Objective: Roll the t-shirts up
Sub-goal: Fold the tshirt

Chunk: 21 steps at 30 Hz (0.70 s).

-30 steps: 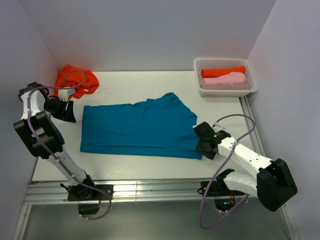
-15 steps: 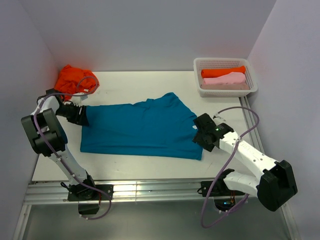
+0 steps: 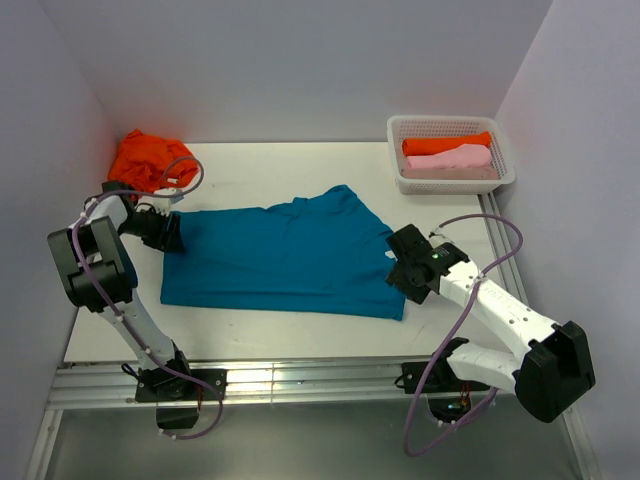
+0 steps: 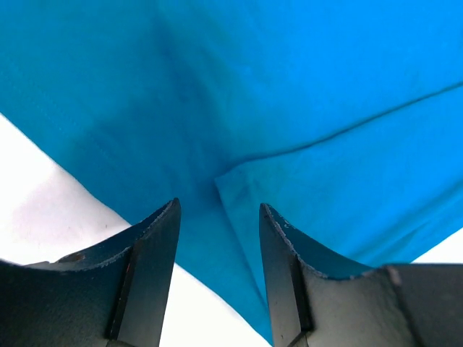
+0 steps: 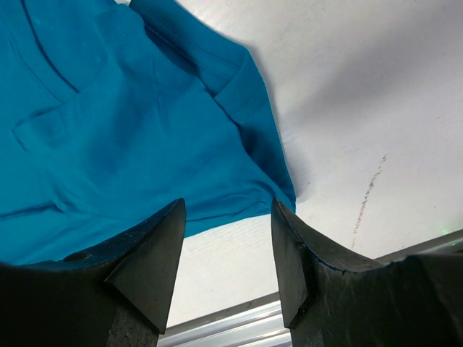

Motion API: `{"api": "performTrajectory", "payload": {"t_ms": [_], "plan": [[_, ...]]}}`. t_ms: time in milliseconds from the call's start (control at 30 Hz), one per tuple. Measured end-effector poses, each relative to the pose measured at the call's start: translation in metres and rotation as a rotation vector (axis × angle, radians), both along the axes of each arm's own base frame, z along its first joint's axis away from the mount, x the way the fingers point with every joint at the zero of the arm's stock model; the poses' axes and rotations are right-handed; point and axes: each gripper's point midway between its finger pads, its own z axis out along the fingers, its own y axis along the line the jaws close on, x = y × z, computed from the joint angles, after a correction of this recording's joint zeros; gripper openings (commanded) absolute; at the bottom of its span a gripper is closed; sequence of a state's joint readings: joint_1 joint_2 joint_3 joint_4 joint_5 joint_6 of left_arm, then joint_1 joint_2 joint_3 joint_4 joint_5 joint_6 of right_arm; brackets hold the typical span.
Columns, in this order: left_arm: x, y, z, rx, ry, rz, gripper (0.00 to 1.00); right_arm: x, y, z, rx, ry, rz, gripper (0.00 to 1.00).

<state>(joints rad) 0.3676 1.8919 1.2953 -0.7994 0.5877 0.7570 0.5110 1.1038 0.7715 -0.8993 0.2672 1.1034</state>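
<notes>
Two open, empty pincers, the left gripper point(image 3: 168, 232) and right gripper point(image 3: 404, 277), flank the teal t-shirt point(image 3: 280, 260) lying flat on the table point(image 3: 300, 175); closing on only its top folded layer could skew the roll.

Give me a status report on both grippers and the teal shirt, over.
Left gripper open at teal t-shirt left edge. Right gripper open at its right edge. Shirt flat, not yet rolled. Orange t-shirt crumpled far left, clear.

Left pincer point(image 4: 218, 210) and right pincer point(image 5: 228, 208), jaws apart.
</notes>
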Motion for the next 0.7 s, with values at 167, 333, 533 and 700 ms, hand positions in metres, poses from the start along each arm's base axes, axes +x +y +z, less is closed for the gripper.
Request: {"api": "performTrajectory", "payload": {"t_ms": [167,333,533,700], "plan": [[0.005,-0.011,0.000,0.005,-0.012,-0.034,0.52,-0.001,0.000,0.000,-0.001,0.004,0.000,0.58],[0.008,-0.021,0.000,0.008,-0.020,-0.063,0.50,-0.001,0.000,-0.002,-0.005,0.011,0.001,0.58],[0.005,-0.024,-0.004,0.013,-0.012,-0.072,0.47,-0.001,0.000,-0.002,-0.005,0.012,0.001,0.57],[0.006,-0.021,-0.005,0.026,-0.012,-0.067,0.46,-0.001,0.000,-0.002,-0.005,0.011,0.001,0.57]]}}
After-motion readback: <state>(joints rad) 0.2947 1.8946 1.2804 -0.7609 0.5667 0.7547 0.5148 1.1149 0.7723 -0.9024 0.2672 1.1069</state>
